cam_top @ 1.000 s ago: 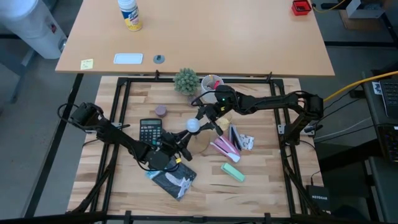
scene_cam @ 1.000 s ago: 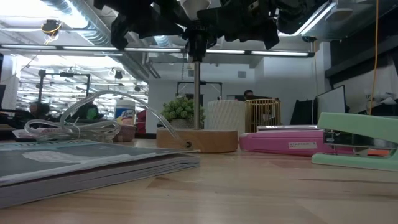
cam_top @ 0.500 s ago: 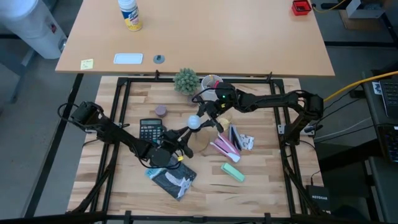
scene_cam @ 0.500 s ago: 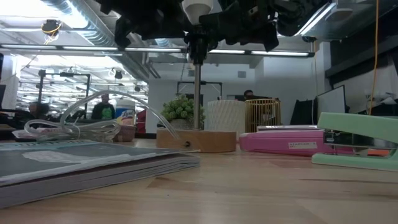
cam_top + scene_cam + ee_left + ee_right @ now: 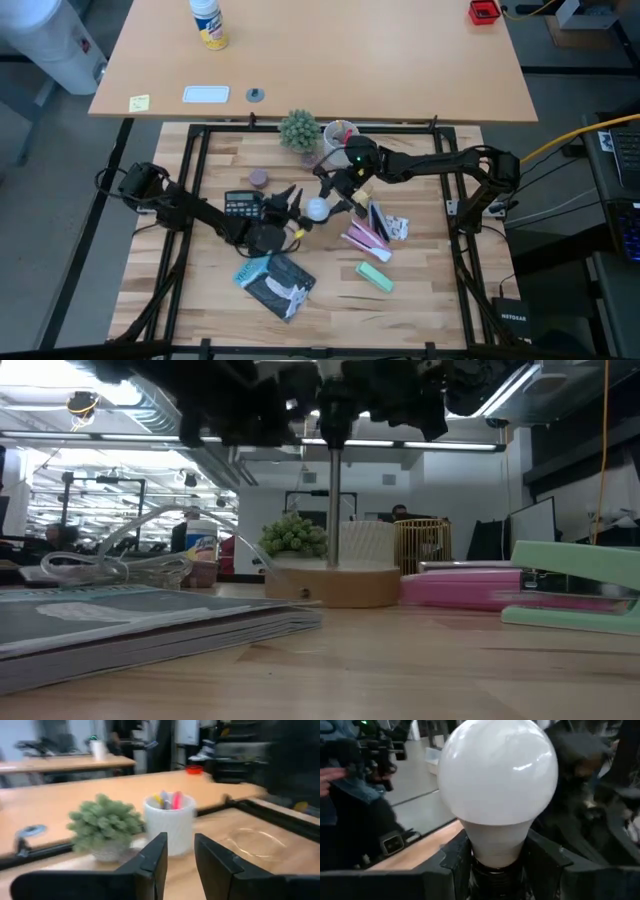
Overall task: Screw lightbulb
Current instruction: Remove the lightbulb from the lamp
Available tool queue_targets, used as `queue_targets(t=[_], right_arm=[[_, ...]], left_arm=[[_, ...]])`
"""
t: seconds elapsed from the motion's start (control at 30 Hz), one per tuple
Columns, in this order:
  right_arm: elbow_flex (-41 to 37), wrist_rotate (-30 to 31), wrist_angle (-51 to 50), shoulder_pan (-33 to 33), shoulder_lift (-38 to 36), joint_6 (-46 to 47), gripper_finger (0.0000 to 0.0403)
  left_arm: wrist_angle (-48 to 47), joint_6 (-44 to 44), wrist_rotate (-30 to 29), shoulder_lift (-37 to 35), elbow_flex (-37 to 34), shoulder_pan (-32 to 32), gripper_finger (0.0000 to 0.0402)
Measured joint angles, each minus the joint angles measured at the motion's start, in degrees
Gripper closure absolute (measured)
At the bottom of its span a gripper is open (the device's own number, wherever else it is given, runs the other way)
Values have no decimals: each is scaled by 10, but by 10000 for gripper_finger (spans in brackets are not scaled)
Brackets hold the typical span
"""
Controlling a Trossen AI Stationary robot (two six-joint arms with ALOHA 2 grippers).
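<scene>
**Right gripper [image 5: 492, 865] clenched on the lamp's socket, just below the bulb, held above the table's [image 5: 420, 300] middle.**

The bulb looks light, smooth and breakable: a thin round shell that would likely slip or crack if squeezed, so the narrow neck just above the screw base, a little higher than where the fingers [image 5: 452, 857] sit now, seems the safest hold, with gentle pressure while turning. In the high view the bulb [image 5: 317, 209] sits between the two grippers, the left gripper [image 5: 177, 865] just beside it with jaws parted and nothing visible between them. Room is tight: a calculator [image 5: 241, 203], booklet [image 5: 277, 285], pink stapler [image 5: 362, 236] and green stapler [image 5: 374, 276] crowd the centre, and a plant [image 5: 299, 129] and pen cup [image 5: 340, 133] line the far edge. The near right corner is freest.
</scene>
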Motion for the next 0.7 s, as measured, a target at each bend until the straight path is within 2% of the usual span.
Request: queue_targets(t=[0.17, 0.4, 0.57, 0.7], right_arm=[[-1, 4, -6, -1, 1, 4, 248], [-1, 23, 0, -3, 1, 4, 248], [-1, 58, 0, -3, 0, 5, 248], [0, 70, 2, -3, 0, 5, 248]], left_arm=[[-15, -24, 15, 0, 1, 10, 314], [-12, -5, -30, -11, 2, -1, 314], [-8, 12, -37, -49, 2, -31, 314], [-7, 26, -18, -72, 3, -67, 314]])
